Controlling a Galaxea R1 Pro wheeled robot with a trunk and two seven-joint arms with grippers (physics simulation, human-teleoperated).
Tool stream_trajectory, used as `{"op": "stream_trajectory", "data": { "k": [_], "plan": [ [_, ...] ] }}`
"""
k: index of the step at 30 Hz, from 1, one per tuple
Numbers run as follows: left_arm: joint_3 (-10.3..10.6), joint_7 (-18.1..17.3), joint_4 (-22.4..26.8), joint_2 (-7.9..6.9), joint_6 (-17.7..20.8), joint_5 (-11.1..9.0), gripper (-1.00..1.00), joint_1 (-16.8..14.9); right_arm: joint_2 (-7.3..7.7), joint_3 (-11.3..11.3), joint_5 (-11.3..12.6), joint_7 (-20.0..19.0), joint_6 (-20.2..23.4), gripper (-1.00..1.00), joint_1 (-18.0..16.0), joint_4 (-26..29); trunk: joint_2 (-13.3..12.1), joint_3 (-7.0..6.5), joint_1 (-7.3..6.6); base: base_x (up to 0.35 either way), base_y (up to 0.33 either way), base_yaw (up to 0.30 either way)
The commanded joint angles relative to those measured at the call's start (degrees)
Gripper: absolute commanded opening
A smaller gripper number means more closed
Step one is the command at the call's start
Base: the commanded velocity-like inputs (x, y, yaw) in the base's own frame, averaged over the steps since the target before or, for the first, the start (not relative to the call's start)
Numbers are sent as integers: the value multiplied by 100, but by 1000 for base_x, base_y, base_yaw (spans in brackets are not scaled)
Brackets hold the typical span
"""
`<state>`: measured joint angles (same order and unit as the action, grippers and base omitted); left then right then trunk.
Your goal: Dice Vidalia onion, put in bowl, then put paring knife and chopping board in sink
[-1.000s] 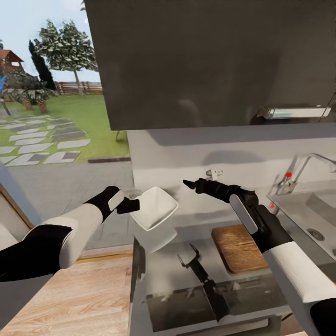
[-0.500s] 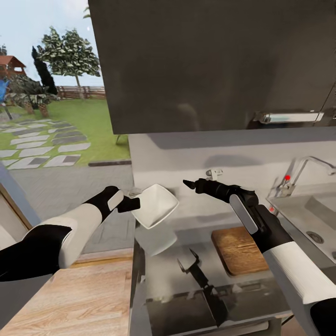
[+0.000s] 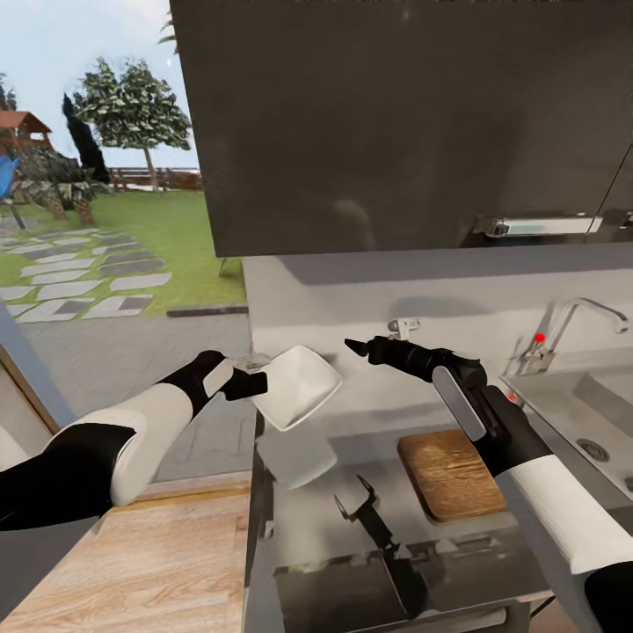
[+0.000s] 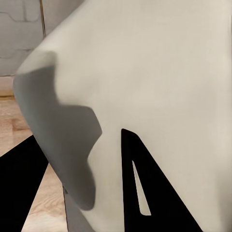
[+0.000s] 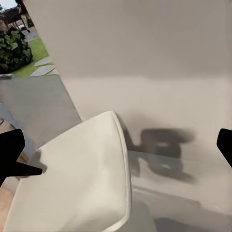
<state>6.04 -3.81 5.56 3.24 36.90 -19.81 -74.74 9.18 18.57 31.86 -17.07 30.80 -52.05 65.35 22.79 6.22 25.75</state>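
White squarish bowl [image 3: 301,386] pinched at its rim in the left claw [image 3: 251,384], tilted, held above the grey surface's [image 3: 309,519] left end; right claw [image 3: 360,346] raised over the surface, fingers spread wide, holding nothing; wooden chopping board [image 3: 448,472] flat beside the sink [image 3: 591,411], tap [image 3: 563,331] behind.
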Motion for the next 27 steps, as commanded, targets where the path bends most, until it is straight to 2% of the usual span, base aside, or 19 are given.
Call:
{"op": "stream_trajectory", "data": {
  "k": [1, 12, 27],
  "plan": [
    [36, -21, 3, -1, 23, -32, -100, -5, 5, 6, 22, 2, 23, 100, -7, 4, 13, 13, 4, 0, 0, 0],
    [38, -31, -2, 1, 27, -31, -100, -2, 5, 6, 22, 2, 23, 100, -6, 4, 13, 12, 4, -40, 0, 0],
    [38, -32, 1, 2, 28, -27, -100, -4, 5, 6, 22, 2, 23, 100, -6, 4, 13, 12, 4, -299, 0, 0]
  ]
}}
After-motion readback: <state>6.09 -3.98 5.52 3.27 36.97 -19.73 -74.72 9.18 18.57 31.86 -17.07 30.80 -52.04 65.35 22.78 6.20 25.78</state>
